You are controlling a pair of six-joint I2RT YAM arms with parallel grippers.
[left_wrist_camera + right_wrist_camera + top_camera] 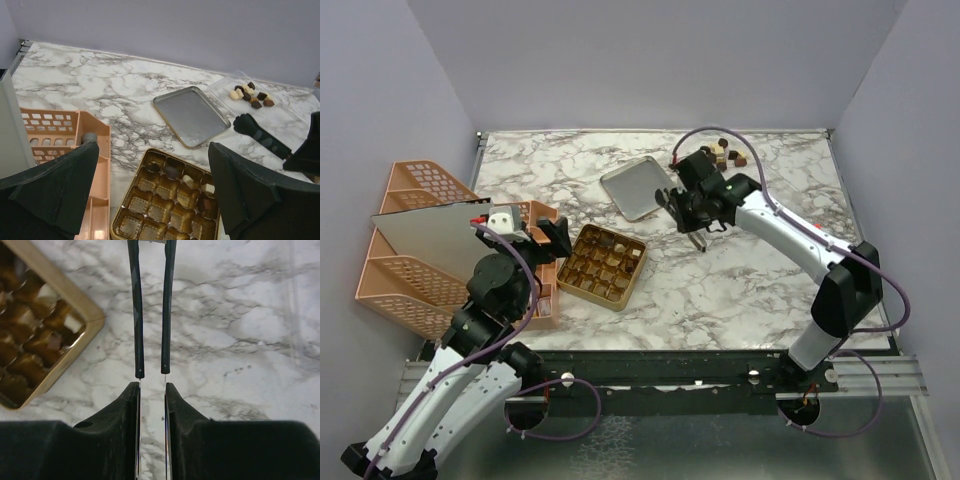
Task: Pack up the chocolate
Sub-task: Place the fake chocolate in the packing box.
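Observation:
Loose chocolate (724, 153) (249, 94) lies in a small pile at the back right of the table. A few dark, brown and white pieces (187, 180) sit in compartments of the golden-brown tray (581, 282) (131, 201) (75, 347). My right gripper (692, 220) (152, 386) is shut on black-handled tweezers (139, 315) (698, 241), just right of the tray over bare marble. The two blades hold a light piece between them; their tips are out of the wrist view. My left gripper (546, 234) (154, 195) is open and empty, above the tray's left side.
A square metal lid (638, 187) (192, 115) lies inside-up behind the tray. Orange plastic organisers (415, 240) (95, 165) crowd the left edge. A clear plastic sheet (225, 87) lies under the loose pile. Purple walls close in the table.

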